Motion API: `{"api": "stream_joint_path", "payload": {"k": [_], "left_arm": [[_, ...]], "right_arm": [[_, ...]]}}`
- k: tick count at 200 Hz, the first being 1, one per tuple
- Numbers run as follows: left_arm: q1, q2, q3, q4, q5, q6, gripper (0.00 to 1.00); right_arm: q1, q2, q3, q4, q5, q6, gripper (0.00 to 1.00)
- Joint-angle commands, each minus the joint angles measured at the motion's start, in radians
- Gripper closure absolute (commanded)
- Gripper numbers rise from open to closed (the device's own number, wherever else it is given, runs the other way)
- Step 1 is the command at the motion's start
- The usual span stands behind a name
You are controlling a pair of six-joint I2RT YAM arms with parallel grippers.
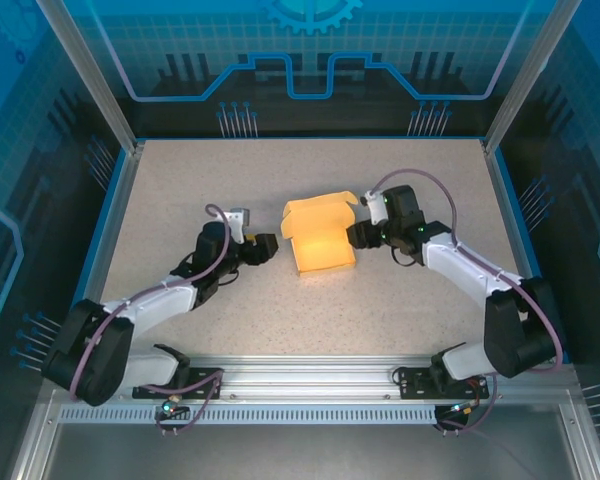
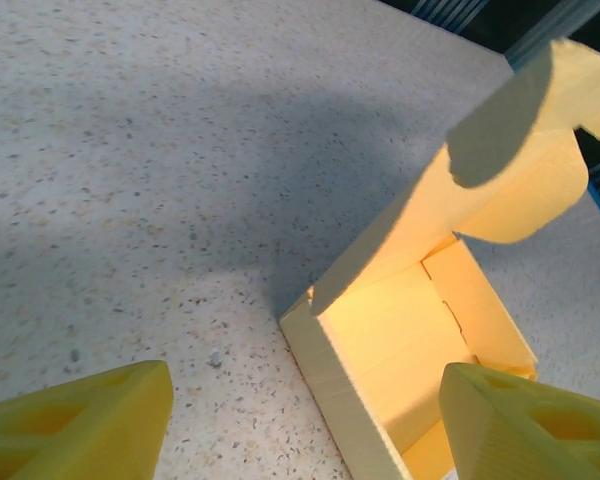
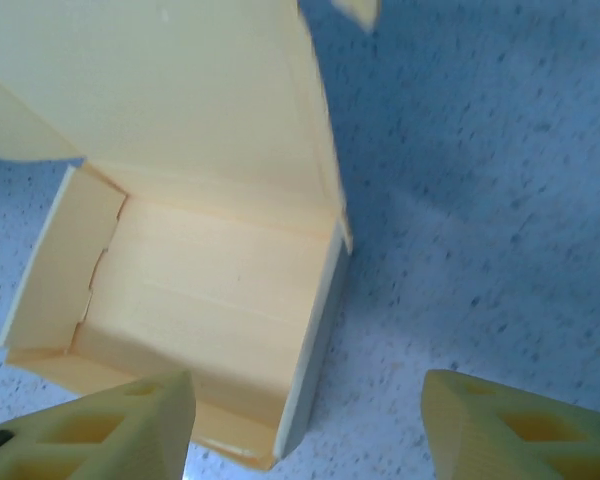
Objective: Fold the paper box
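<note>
While the paper box [image 1: 318, 245] sits open in the middle of the table [image 1: 180, 190], its lid flap [image 1: 320, 209] raised at 12 o'clock, the left gripper [image 1: 271, 247] stands at its 9 o'clock and the right gripper [image 1: 353, 236] at its 3 o'clock, both spread wide, gripping nothing.
</note>
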Motion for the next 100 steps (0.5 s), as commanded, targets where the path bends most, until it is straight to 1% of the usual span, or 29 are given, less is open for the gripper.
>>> {"api": "stream_joint_path", "payload": {"k": [1,27,56,71,100], "left_arm": [[-0.019,0.054,0.084,0.042,0.028,0.094,0.28],[-0.032,0.110,0.153,0.002,0.032,0.155,0.28],[-0.049,0.171,0.230,-0.066,0.020,0.207,0.31],[-0.056,0.195,0.261,-0.095,0.008,0.219,0.36],[-0.064,0.229,0.303,-0.139,-0.011,0.228,0.50]], "right_arm": [[-0.011,0.051,0.072,0.018,0.046,-0.079,0.38],[-0.011,0.094,0.125,0.004,0.037,-0.110,0.38],[-0.009,0.146,0.177,-0.019,0.025,-0.121,0.43],[-0.006,0.168,0.198,-0.031,0.021,-0.124,0.48],[0.003,0.193,0.217,-0.045,0.032,-0.129,0.59]]}}
